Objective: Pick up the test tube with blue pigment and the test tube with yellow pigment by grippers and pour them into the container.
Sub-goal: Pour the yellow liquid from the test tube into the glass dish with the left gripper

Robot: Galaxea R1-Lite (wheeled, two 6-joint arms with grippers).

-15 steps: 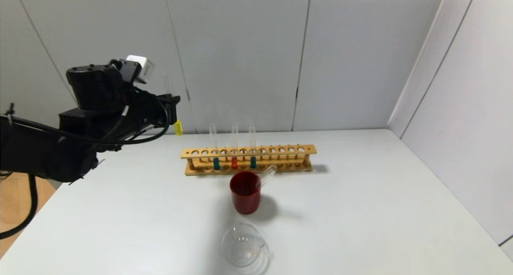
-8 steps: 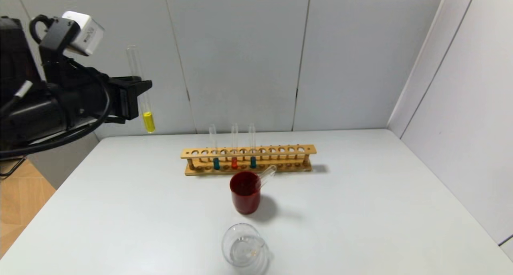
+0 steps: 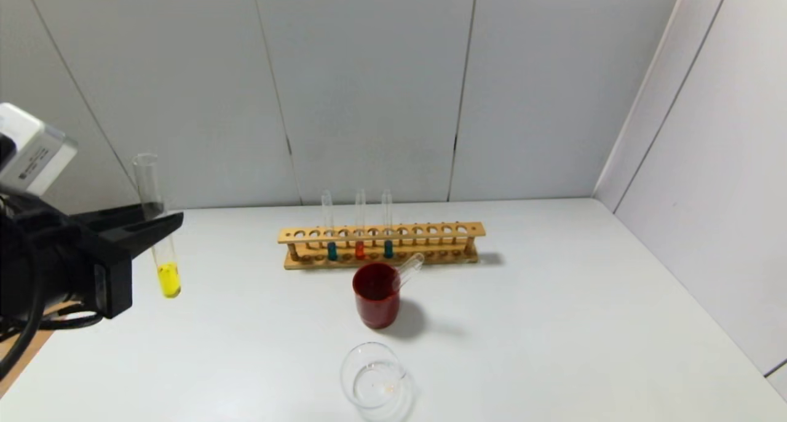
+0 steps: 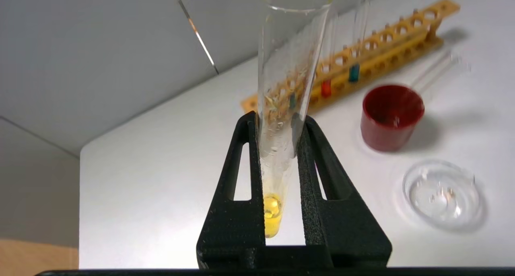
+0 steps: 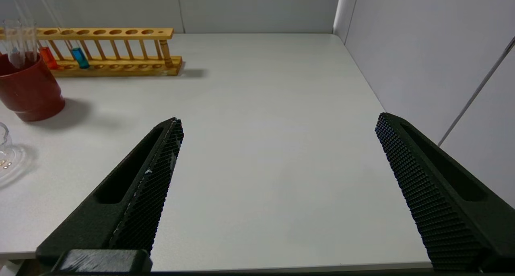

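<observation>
Now our left gripper (image 3: 161,222) is clamped on the upright test tube with yellow pigment (image 3: 158,234) above the bench's (image 3: 553,323) left edge; our right gripper (image 5: 277,147) hangs spread near its front edge.

You can read no text here; the white box (image 3: 29,148) on the left arm bears dark print, too small to read.

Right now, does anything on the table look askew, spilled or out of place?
Two empty test tubes lean tilted in the red cup instead of standing in the wooden rack. No spill shows. The left gripper holds the yellow tube upright.
</observation>
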